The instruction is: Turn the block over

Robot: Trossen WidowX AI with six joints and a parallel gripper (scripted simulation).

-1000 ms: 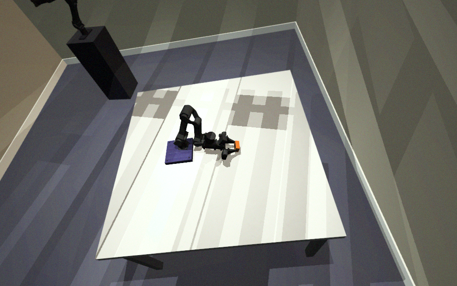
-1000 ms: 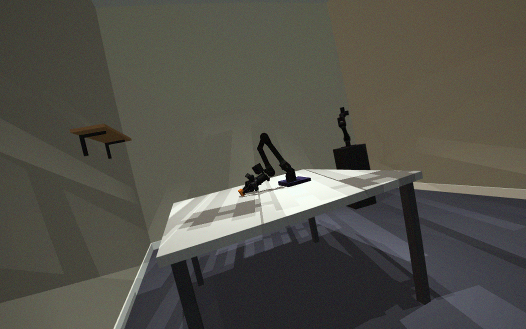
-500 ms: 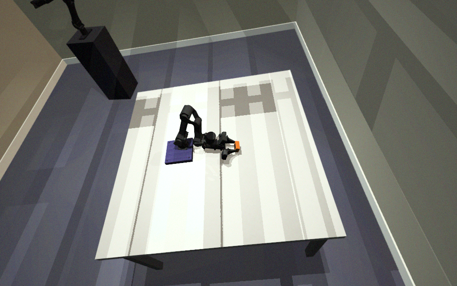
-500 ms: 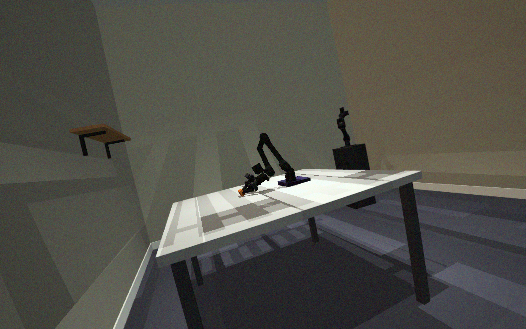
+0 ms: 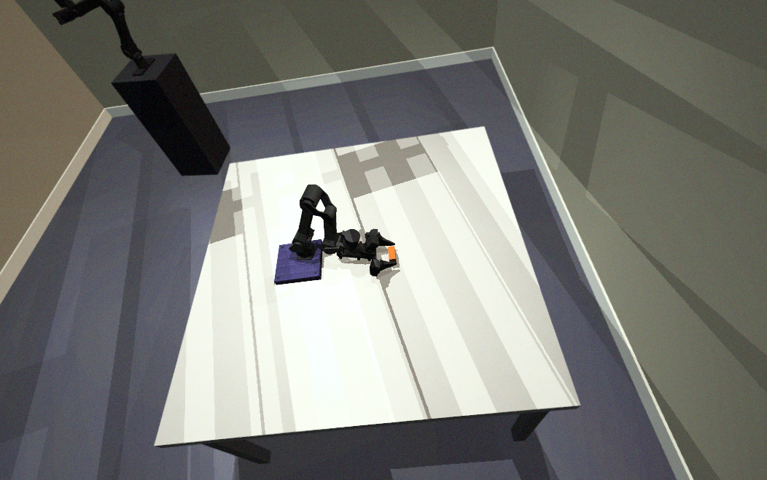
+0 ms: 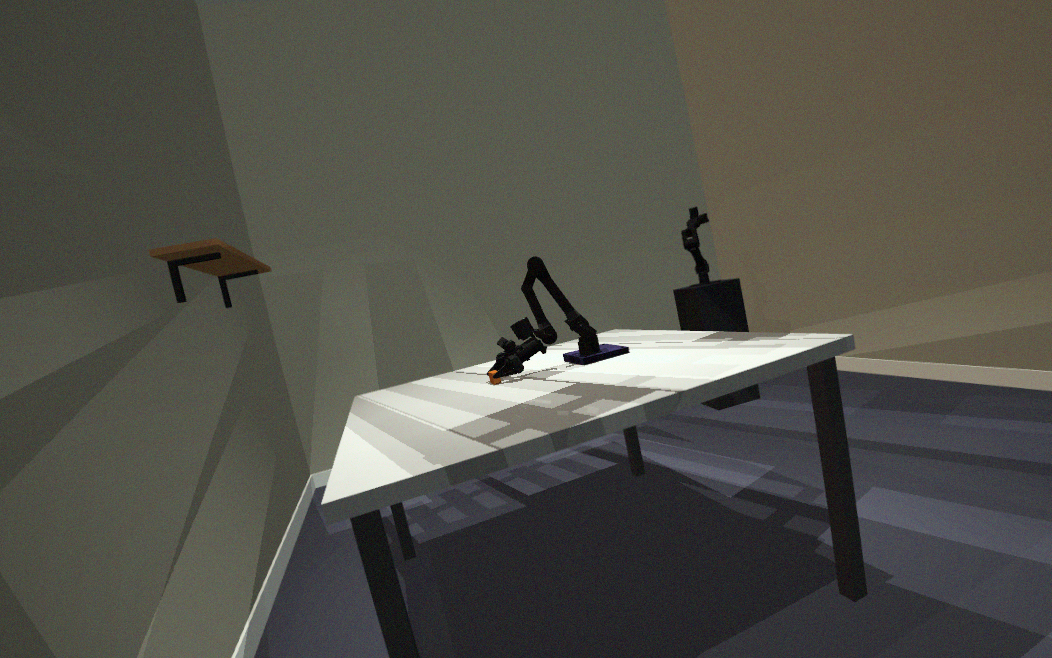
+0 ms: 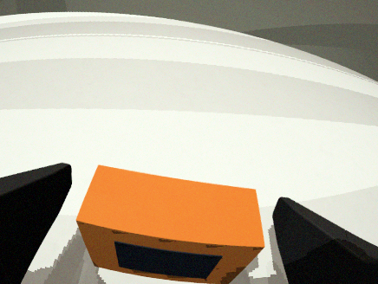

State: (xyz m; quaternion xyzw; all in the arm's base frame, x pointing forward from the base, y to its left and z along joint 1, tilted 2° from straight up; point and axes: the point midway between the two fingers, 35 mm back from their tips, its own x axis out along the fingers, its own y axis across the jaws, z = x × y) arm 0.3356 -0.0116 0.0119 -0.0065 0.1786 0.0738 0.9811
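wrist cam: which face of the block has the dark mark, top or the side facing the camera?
The side facing the camera. The orange block carries its dark square mark on that lower face; the top face is plain orange. The open gripper straddles it.

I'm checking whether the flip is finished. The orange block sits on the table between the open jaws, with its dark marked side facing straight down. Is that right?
Not quite. The orange block does sit on the table between the open jaws of the gripper, but its dark marked side faces sideways toward the wrist camera, not down. The wrist view shows it.
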